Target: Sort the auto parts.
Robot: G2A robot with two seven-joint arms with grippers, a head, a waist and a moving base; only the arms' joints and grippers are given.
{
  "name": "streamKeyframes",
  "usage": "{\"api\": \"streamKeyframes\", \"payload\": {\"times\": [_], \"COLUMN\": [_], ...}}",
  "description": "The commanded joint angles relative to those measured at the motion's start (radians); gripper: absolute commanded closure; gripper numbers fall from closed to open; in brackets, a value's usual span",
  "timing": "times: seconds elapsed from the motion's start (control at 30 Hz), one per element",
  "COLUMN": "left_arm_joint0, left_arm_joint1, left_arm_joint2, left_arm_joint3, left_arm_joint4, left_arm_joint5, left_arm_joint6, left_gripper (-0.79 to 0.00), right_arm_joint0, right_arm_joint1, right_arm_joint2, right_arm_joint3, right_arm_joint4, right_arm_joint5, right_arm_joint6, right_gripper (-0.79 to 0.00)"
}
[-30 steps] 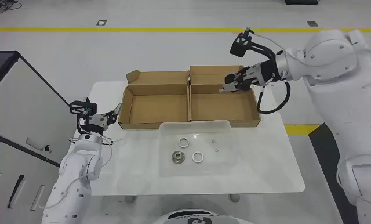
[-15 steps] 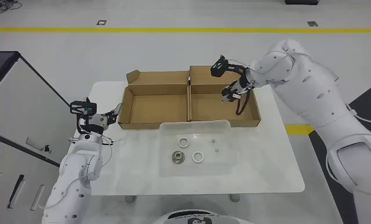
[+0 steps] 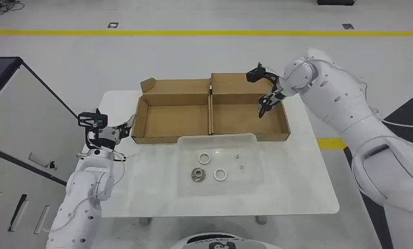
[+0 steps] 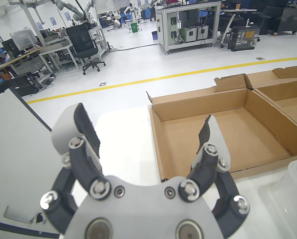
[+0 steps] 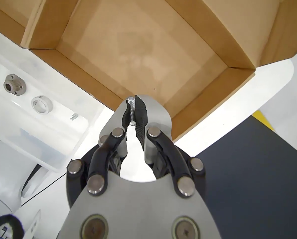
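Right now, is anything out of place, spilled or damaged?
Nothing stands out. Two cardboard boxes sit side by side, loose parts lie in the clear tray, and the right gripper holds a threaded bolt over the right box.

My top camera looks down from above the arms and takes in the whole surface (image 3: 290,184), the left box (image 3: 171,120), the right box (image 3: 239,119) and the tray (image 3: 248,181). My left wrist camera sits low behind the left claw (image 4: 144,111), looking out across the left box. My right wrist camera hangs close over the right box, also catching the tray's corner.
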Motion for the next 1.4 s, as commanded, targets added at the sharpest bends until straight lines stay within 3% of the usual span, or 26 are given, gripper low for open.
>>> {"api": "streamKeyframes", "payload": {"times": [0.0,0.27,0.47,0.63,0.83,1.37], "left_arm_joint0": [0.0,0.0,0.0,0.0,0.0,0.0], "left_arm_joint1": [0.0,0.0,0.0,0.0,0.0,0.0], "left_arm_joint2": [0.0,0.0,0.0,0.0,0.0,0.0], "left_arm_joint3": [0.0,0.0,0.0,0.0,0.0,0.0], "left_arm_joint4": [0.0,0.0,0.0,0.0,0.0,0.0], "left_arm_joint5": [0.0,0.0,0.0,0.0,0.0,0.0], "left_arm_joint6": [0.0,0.0,0.0,0.0,0.0,0.0], "left_gripper": [-0.785,-0.785,-0.785,-0.785,-0.785,-0.785], "right_arm_joint0": [0.0,0.0,-0.022,-0.016,-0.003,0.002], "right_arm_joint1": [0.0,0.0,-0.014,-0.055,-0.12,-0.25], "right_arm_joint2": [0.001,0.001,-0.03,-0.072,-0.127,-0.17], "right_arm_joint3": [0.001,0.001,-0.023,0.052,0.187,0.45], "right_arm_joint4": [0.003,0.003,-0.09,-0.142,-0.181,-0.17], "right_arm_joint5": [-0.002,-0.002,0.147,0.263,0.321,0.284], "right_arm_joint6": [0.0,0.0,-0.036,-0.081,-0.125,-0.183], "right_gripper": [0.0,0.0,0.0,0.0,0.0,0.0]}}
